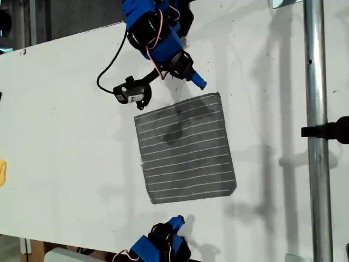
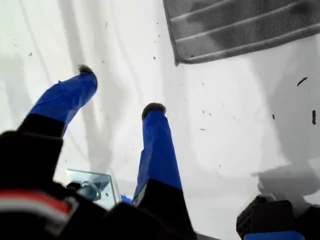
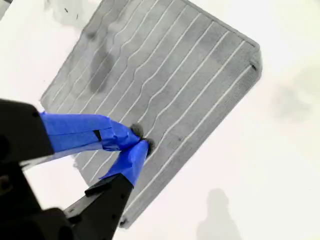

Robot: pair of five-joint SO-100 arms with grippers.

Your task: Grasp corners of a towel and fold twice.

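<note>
The towel [image 1: 185, 147], dark grey with thin white stripes, lies flat and unfolded on the white table [image 1: 65, 136]. My first gripper [image 1: 197, 82] belongs to the arm at the exterior view's top. In the first wrist view it [image 2: 120, 90] stands open over bare table, with a towel corner [image 2: 176, 61] a little ahead of the fingertips and not touched. My second gripper [image 1: 175, 221] belongs to the arm at the exterior view's bottom, beside the towel's near edge. In the second wrist view it [image 3: 141, 139] is shut, with the whole towel [image 3: 165, 85] spread beneath and nothing seen between the fingers.
A metal pole [image 1: 315, 109] with a black clamp [image 1: 327, 131] runs down the exterior view's right. A black camera with a cable [image 1: 130, 93] hangs by the first arm. A yellow object [image 1: 2, 172] sits at the exterior view's left edge.
</note>
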